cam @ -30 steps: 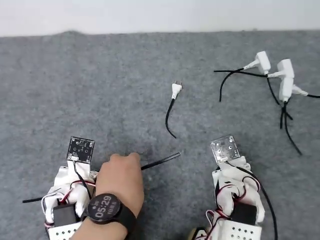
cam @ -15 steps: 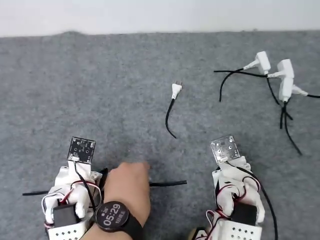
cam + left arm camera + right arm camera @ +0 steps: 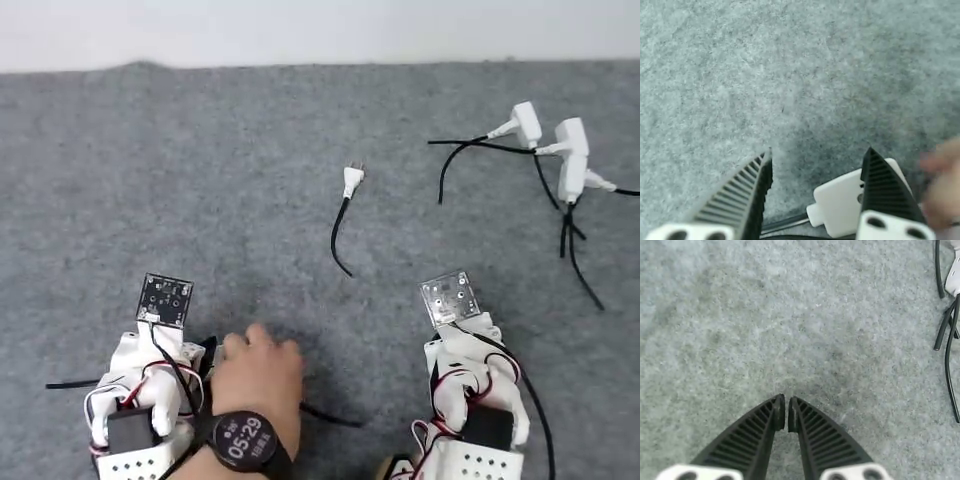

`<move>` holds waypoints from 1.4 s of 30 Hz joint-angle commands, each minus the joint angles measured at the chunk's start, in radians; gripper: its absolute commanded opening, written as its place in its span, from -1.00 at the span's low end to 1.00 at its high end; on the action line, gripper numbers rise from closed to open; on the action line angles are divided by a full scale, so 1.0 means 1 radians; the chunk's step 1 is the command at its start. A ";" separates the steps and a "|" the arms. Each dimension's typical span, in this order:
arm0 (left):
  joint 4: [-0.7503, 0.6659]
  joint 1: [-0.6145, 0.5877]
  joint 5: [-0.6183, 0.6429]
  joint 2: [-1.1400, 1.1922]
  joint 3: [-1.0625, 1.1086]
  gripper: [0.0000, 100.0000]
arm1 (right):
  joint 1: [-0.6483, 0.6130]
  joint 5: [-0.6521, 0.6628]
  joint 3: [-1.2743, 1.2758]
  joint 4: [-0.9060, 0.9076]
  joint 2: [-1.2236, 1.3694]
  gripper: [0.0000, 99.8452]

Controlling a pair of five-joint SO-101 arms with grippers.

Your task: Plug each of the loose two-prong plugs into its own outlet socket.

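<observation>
Whole bench (image 3: 200, 150) is covered in fuzzy grey felt, kinda carpet-like, and it runs back to a plain white wall (image 3: 300, 30). Lighting's soft and even.

Hand: the person's bare hand (image 3: 258, 372), wearing a round black wristwatch (image 3: 246, 441), has drawn back toward the near table edge, close beside the white left arm (image 3: 135, 385)
Cable: the thin black cable (image 3: 330, 416) under it has swung, its free end now slanting toward the near edge

Loose plug (image 3: 352, 178) mid-table, socket cluster (image 3: 558, 150) far right — a person's hand (image 3: 258, 372) just beside the left arm (image 3: 140, 390)
</observation>
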 commanded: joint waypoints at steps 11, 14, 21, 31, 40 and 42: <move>0.005 0.002 -0.014 -0.014 -0.007 -0.42 | 0.012 0.000 0.021 0.007 -0.004 -0.97; 0.005 0.002 -0.014 -0.014 -0.007 -0.42 | 0.012 0.000 0.021 0.007 -0.004 -0.97; 0.005 0.002 -0.014 -0.014 -0.007 -0.42 | 0.012 0.000 0.021 0.007 -0.004 -0.97; 0.005 -0.118 -0.014 -0.014 -0.007 -0.42 | 0.007 0.000 0.021 0.025 -0.004 -0.97; 0.005 -0.132 -0.014 -0.014 -0.007 -0.42 | 0.007 0.000 0.021 0.030 -0.004 -0.97; 0.005 -0.132 -0.014 -0.014 -0.007 -0.42 | 0.007 0.000 0.021 0.030 -0.004 -0.97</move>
